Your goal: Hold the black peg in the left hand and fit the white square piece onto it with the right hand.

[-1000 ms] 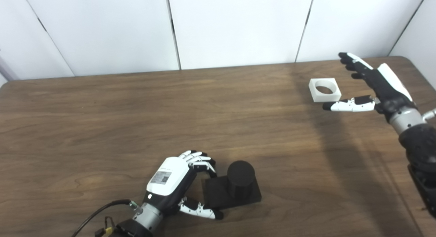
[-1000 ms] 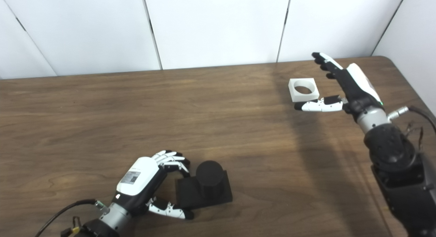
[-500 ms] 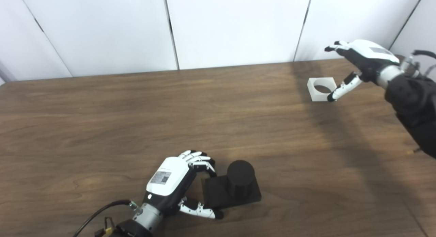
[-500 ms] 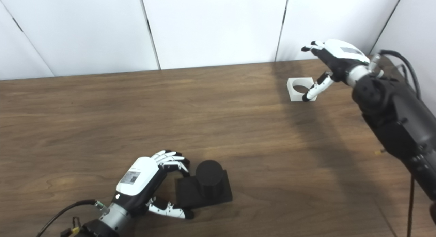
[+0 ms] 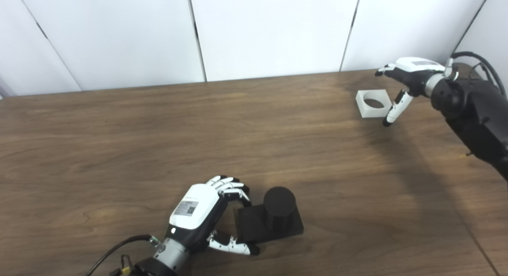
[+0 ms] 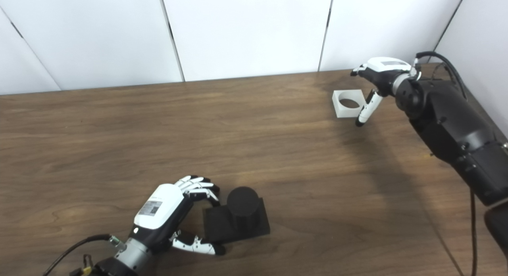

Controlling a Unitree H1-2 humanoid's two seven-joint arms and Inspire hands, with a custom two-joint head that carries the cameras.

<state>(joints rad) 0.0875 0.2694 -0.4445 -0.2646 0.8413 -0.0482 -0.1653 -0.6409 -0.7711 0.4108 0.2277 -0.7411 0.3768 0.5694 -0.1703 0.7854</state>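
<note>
The right robot hand (image 5: pixel 408 75) hovers open and empty over the white square piece (image 5: pixel 372 103) at the far right of the surface (image 5: pixel 158 129); closing off-centre could skid it away. The left robot hand (image 5: pixel 206 212) cups the black peg (image 5: pixel 274 218) near-centre, fingers loosely curled at its base, and might tip it.

Brown wooden table (image 5: pixel 119 141), white wall panels (image 5: pixel 274 30)

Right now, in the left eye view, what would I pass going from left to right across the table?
Left hand → black peg on its square base → white square piece → right hand.
</note>
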